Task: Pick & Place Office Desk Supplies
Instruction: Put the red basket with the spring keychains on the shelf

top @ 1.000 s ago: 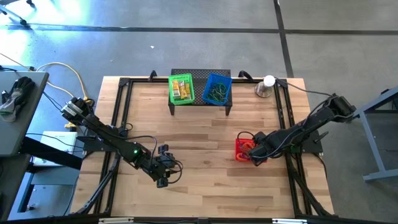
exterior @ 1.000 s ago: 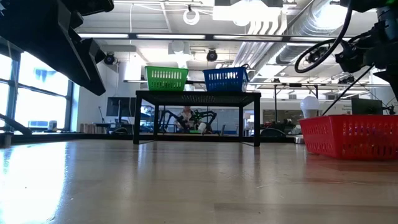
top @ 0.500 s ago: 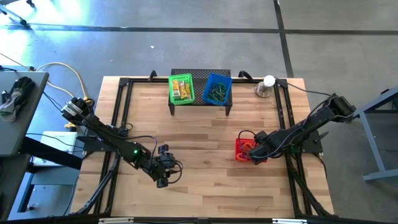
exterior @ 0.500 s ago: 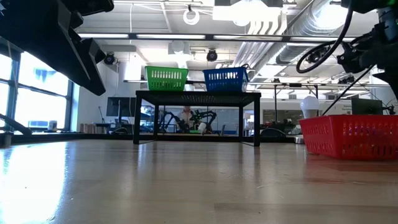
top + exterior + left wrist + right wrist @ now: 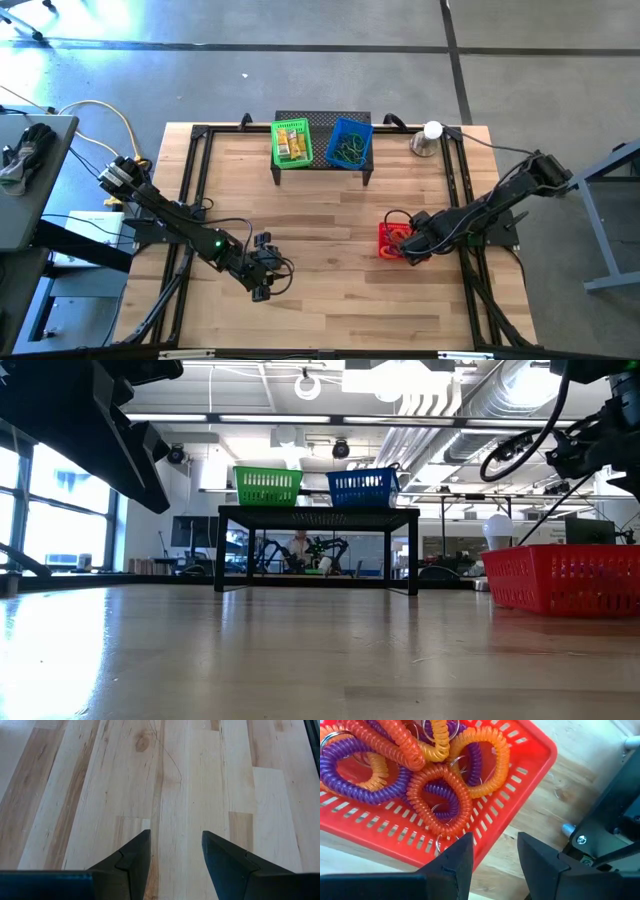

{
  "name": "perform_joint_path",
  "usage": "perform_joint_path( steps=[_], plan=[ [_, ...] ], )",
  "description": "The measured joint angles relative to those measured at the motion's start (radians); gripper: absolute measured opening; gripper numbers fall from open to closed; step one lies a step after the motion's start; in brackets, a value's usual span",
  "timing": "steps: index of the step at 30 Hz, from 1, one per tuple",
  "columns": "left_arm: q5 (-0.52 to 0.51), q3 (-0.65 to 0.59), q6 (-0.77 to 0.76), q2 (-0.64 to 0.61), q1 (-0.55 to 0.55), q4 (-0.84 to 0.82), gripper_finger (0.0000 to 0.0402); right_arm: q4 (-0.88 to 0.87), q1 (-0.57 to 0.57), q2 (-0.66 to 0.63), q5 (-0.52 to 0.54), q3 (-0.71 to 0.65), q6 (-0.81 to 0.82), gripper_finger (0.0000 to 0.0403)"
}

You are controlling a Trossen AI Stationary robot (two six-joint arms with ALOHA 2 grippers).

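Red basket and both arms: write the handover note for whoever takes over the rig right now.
Left pincer: open, empty, over bare wood at the table's front-left.
Right pincer: open, empty, at the near rim of the red basket.
Supplies: spiral coil loops in orange, purple and yellow lie in the red basket. On the black stand, the green basket holds yellow packets and the blue basket holds green loops.
Done: some items sit in the stand's baskets.
Left: the coils in the red basket, presumably to be sorted.
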Motion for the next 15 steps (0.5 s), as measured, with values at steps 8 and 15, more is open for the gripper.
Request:
perform_joint_path(
  steps=[8,15],
  plan=[
    [0.000,0.000,0.000,0.000,0.000,0.000,0.0170,0.024,-0.015,0.000,0.024,0.000,-0.127,0.0142],
    [0.000,0.000,0.004,0.000,0.002,0.000,0.0170,0.067,-0.043,-0.004,0.129,0.094,-0.173,0.0142]
  ],
)
